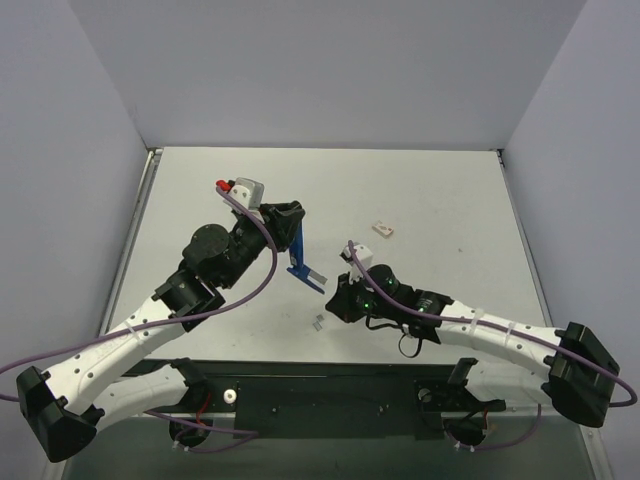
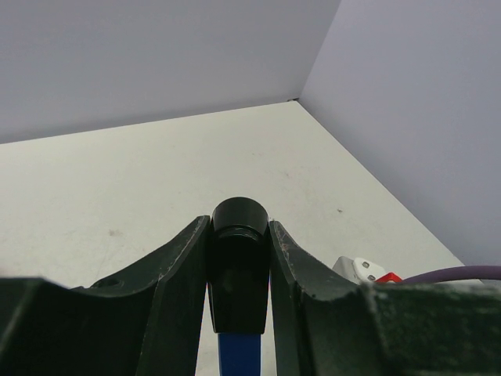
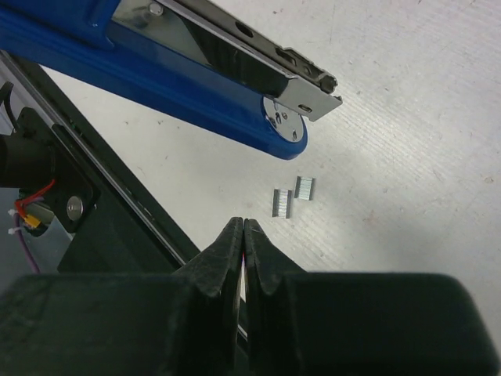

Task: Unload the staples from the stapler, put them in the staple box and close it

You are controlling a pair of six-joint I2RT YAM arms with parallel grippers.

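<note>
The stapler (image 1: 297,252) hangs clear of the counter (image 1: 430,200), between the arms. Its long axis slopes steeply. The dark end is uppermost, clamped by the left fingers (image 1: 288,222), and the riveted blue end points down toward the near edge. The metal rail (image 3: 258,55) stands swung away from the blue body. The staples (image 3: 291,196), two short strips, lie on the counter beneath. The right fingers (image 3: 244,235) are pressed together, empty. The left wrist view cuts off most of the stapler.

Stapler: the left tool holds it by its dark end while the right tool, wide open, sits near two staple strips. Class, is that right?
One slip: the right tool is shut, not wide open, as the right wrist view shows. The left tool does hold the stapler.
</note>
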